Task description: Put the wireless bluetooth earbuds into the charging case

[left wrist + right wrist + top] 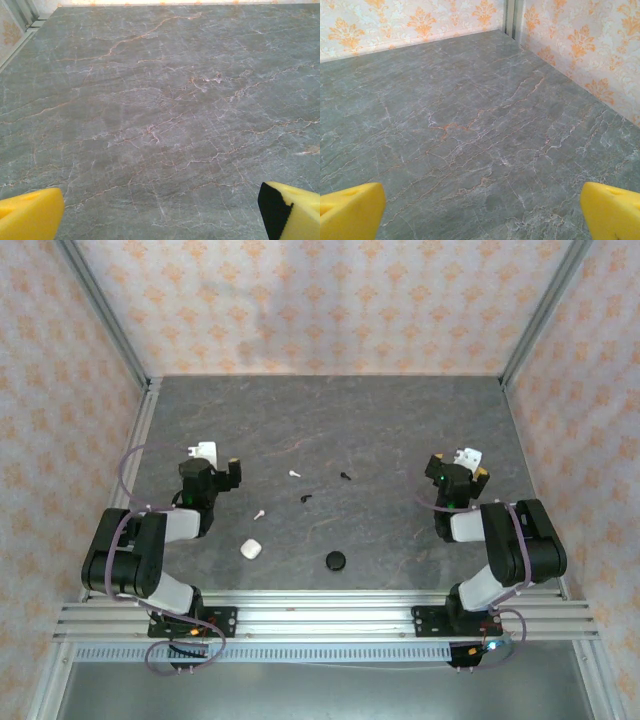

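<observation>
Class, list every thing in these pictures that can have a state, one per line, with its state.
Left gripper: open, empty.
Right gripper: open, empty.
Far white earbud: loose on the table, uncased.
Near white earbud: loose, uncased.
Left black earbud: loose, uncased.
Right black earbud: loose, uncased.
White case: on the table, lid state too small to tell.
Black case: on the table, lid state too small to tell.
</observation>
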